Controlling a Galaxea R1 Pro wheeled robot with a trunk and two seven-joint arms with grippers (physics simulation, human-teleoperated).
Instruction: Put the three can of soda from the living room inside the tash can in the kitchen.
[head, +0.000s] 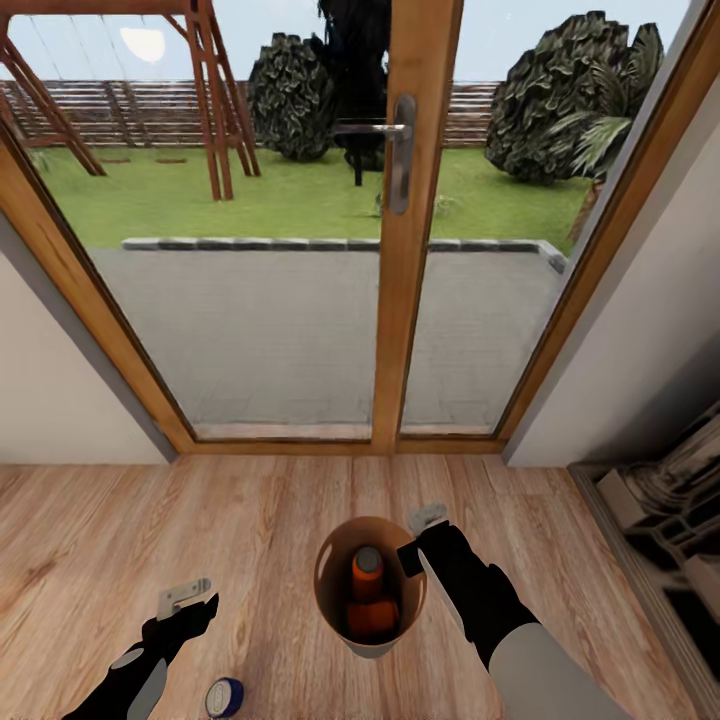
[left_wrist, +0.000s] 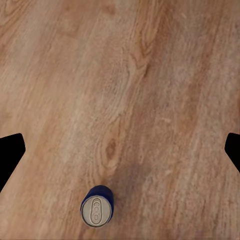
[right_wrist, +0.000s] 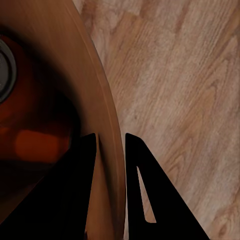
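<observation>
The right arm (head: 520, 640) is nearest to the camera; its right gripper (head: 413, 553) pinches the rim of the tash can (head: 330, 600), one finger inside the wall and one outside, as the right wrist view shows. So this claw is clenched on the bin.

The bin is the landmark here. It hangs or stands over the wood floor (head: 250, 520), in front of the glass door (head: 300, 250). Inside it two orange soda cans (head: 368, 600) are visible; I cannot tell if a third one lies under them.

I judge the bin light and stiff but smooth, so a hold at one rim point can let it tilt; a deeper grip seems safer.

To the left of the bin the left gripper (head: 185, 598) is released and empty. Just beside it, a small blue can (head: 224, 697) stands on the floor.
</observation>
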